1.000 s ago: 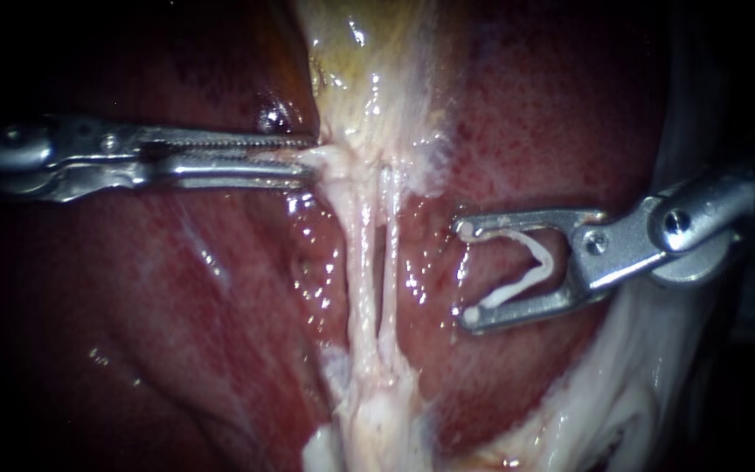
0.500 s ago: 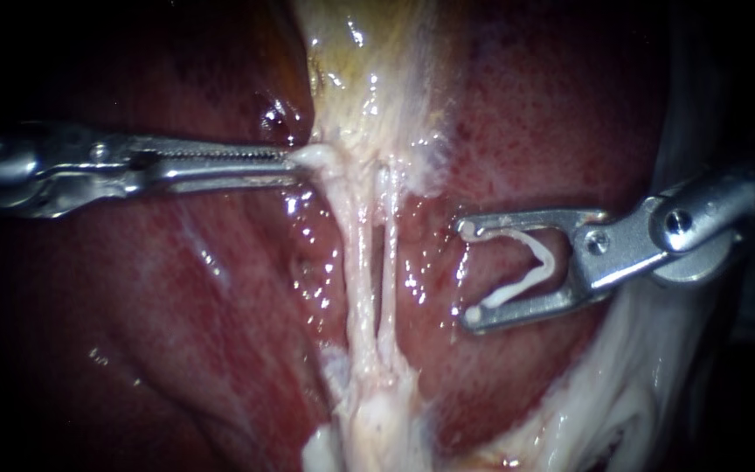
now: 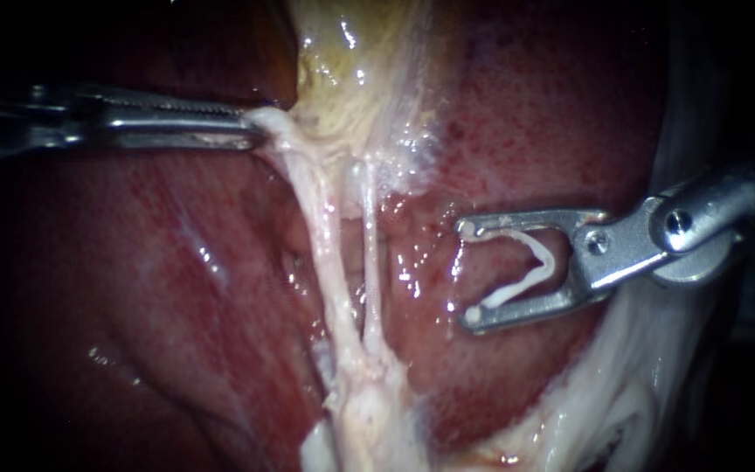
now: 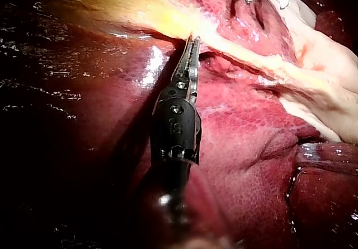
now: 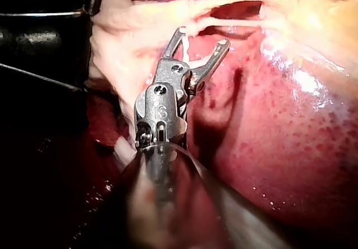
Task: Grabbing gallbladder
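Both jaws of the left instrument (image 3: 253, 131) are clamping the pale lower edge of the gallbladder (image 3: 351, 79); the right instrument (image 3: 467, 271), well apart, is gripping a white clip (image 3: 533, 265) between wide-set jaws.

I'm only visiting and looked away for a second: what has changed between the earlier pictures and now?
The left instrument closed its pincer on the pale lower edge of the gallbladder and pulled it leftward and slightly up in the endoscope view. The two tubes below it are now stretched and slanted. The right instrument, holding its white clip, and the liver stayed where they were.
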Available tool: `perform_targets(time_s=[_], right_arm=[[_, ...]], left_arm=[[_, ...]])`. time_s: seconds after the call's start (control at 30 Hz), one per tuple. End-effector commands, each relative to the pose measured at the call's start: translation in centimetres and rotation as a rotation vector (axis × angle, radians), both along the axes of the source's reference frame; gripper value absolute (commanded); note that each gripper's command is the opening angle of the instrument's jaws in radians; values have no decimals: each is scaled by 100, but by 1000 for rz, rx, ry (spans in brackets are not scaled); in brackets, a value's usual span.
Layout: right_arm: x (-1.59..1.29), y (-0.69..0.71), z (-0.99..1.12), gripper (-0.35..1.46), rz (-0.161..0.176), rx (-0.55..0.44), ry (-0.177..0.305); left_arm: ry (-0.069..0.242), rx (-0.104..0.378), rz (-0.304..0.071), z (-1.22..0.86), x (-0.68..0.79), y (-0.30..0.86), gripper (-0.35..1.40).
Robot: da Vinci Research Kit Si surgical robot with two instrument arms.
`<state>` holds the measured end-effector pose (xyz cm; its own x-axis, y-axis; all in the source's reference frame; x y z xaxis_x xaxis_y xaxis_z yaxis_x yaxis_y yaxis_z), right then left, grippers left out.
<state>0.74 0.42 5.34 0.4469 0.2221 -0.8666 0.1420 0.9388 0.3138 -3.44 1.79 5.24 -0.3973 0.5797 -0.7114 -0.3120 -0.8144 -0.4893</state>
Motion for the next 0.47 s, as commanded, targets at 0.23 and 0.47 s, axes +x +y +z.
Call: perform_targets(time_s=[0.23, 0.47], right_arm=[[0, 0, 0, 50, 0, 0, 0], [0, 0, 0, 50, 0, 0, 0]], left_arm=[[2, -5, -4, 3, -3, -6, -35], [2, -5, -4, 2, -3, -6, -35]])
